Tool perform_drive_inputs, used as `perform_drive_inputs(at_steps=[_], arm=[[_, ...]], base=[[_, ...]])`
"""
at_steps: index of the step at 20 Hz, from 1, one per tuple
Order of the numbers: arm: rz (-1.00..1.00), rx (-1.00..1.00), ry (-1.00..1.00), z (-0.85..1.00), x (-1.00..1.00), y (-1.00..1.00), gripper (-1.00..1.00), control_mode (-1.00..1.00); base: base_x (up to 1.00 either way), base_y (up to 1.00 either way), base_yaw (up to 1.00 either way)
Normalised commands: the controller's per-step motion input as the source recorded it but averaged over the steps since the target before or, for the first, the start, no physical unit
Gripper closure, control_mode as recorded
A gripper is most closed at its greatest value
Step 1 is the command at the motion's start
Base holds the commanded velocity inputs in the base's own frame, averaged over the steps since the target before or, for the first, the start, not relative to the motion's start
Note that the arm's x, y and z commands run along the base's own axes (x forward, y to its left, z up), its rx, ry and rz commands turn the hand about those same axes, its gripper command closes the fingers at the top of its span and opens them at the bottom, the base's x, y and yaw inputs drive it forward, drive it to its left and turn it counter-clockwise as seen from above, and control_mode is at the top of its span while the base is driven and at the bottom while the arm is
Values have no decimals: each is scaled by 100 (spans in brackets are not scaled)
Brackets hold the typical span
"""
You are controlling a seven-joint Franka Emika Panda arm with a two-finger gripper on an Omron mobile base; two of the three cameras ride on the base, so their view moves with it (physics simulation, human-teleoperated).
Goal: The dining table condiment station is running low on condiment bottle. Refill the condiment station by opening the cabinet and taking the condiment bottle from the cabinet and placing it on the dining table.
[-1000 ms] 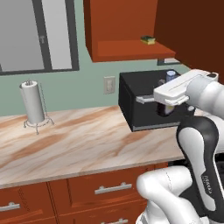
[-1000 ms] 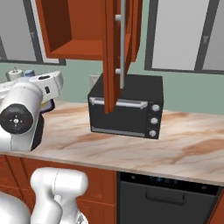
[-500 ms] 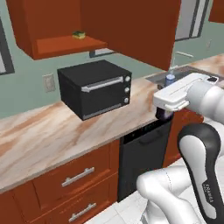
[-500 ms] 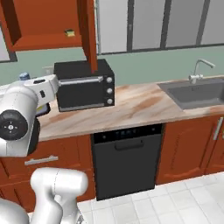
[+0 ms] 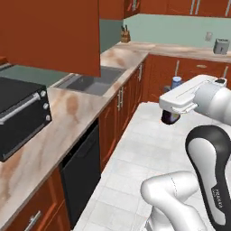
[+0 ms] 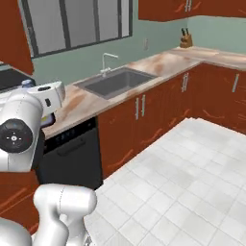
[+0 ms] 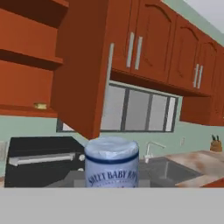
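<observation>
Between the gripper (image 5: 172, 116) fingers: condiment bottle (image 5: 171, 117), dark body showing below the white hand, pale cap (image 5: 176, 82) showing above it in the left base view. Gripper clenched on the bottle, held over the white tiled floor (image 5: 149, 149), well clear of the counter

Hand view: bottle cap (image 7: 112, 151) fills the lower middle, close to the lens, with a white label band reading "SWEET BABY" beneath it.

Counter (image 5: 67, 113): marble-veined top on red-brown lower cupboards, running along the left and turning at the far corner.
- Black toaster oven (image 5: 20, 115), near left on the counter.
- Sink (image 6: 116, 80) with a silver tap (image 6: 106, 60), set into the counter farther along.
- Black dishwasher (image 5: 83, 169) front below the counter, between oven and sink.
- Knife block (image 6: 185, 40), far corner of the counter.
- Toaster (image 5: 220, 46), far right on the counter.

Cabinet (image 7: 65, 65): red-brown wall unit above the oven, door swung open with a silver bar handle (image 7: 108, 65) at its edge; a small yellow item (image 7: 40, 106) on the lower shelf.

Window (image 6: 79, 24): grey-paned, on the green wall behind the sink
</observation>
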Motion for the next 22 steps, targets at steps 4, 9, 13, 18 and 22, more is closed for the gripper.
perform_drive_inputs(at_steps=[4,9,13,18,22], arm=[[0,0,0,0,0,0,100,100],[0,0,0,0,0,0,100,100],[0,0,0,0,0,0,100,100],[0,0,0,0,0,0,100,100],[0,0,0,0,0,0,100,100]], base=[[-40,3,-92],[-33,1,-94],[-27,0,-94],[-21,0,-93],[-15,0,-90]])
